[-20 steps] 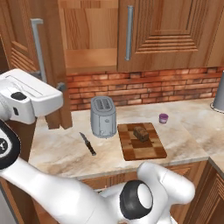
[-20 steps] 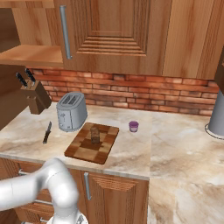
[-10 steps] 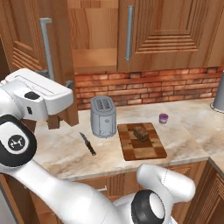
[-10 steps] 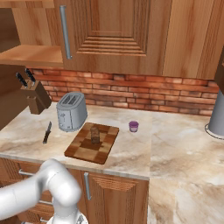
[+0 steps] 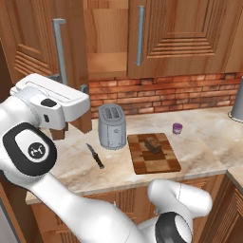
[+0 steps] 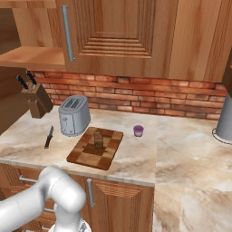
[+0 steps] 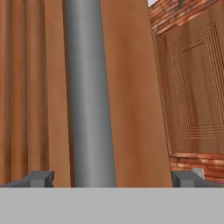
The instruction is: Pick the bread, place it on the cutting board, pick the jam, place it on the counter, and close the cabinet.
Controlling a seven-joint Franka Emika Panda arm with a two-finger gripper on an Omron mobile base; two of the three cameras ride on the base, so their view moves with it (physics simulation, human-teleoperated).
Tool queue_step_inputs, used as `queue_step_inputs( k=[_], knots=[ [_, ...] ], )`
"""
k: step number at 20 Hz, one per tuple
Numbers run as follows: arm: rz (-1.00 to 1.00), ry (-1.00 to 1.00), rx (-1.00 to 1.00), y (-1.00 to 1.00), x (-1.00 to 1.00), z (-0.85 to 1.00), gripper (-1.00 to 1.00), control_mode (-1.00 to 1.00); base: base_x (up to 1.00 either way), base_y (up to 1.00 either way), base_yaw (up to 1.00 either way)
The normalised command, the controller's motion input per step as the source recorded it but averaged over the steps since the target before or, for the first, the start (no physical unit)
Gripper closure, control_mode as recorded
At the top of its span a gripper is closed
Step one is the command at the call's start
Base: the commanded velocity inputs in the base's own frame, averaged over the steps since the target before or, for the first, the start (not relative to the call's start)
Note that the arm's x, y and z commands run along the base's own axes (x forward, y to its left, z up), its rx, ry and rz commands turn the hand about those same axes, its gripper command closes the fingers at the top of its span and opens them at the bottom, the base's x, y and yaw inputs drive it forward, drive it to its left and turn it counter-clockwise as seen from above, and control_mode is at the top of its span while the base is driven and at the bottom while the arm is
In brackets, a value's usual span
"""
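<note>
The bread [image 6: 99, 139] lies on the patchwork cutting board [image 6: 95, 147], also seen as the bread [image 5: 153, 144] on the cutting board [image 5: 154, 154]. The purple jam [image 6: 138, 131] stands on the counter [image 6: 181, 149] just right of the board; the jam [image 5: 177, 128] shows from the other side too. The cabinet's left door [image 5: 28, 42] is partly open. My gripper [image 7: 113, 179] is open, its fingertips [image 7: 42, 178] on either side of the door's grey bar handle [image 7: 89, 96] without gripping it. That handle [image 5: 59, 52] sits right in front of my hand.
A silver toaster [image 6: 74, 121] stands left of the board, with a black knife [image 6: 48, 137] lying beside it and a knife block [image 6: 36, 99] behind. A grey kettle [image 6: 225, 120] sits at the far right. The bare cabinet shelf [image 6: 31, 56] is exposed.
My hand has moved right, and the open door with its handle has swung right with it, narrowing the cabinet opening. Bread, jam and board have not moved.
</note>
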Motion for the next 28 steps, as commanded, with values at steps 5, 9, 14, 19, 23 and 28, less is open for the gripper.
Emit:
queue_step_inputs(
  k=[5, 9, 14, 19, 23, 28],
  knots=[
    [-0.07, 0.00, 0.00, -0.13, 0.42, 0.00, -1.00, -1.00, 0.00, 0.00, 0.00],
    [-0.08, 0.00, 0.00, -0.13, 0.39, 0.00, -1.00, -1.00, 0.00, 0.00, 0.00],
    [-0.12, 0.00, 0.00, -0.12, 0.35, 0.00, -1.00, -1.00, 0.00, 0.00, 0.00],
    [-0.16, 0.00, 0.00, -0.08, 0.35, 0.00, -1.00, -1.00, 0.00, 0.00, 0.00],
    [-0.16, 0.00, 0.00, -0.08, 0.37, 0.00, -1.00, -1.00, 0.00, 0.00, 0.00],
    [-0.07, 0.00, 0.00, -0.11, 0.43, 0.00, -1.00, -1.00, 0.00, 0.00, 0.00]
  ],
)
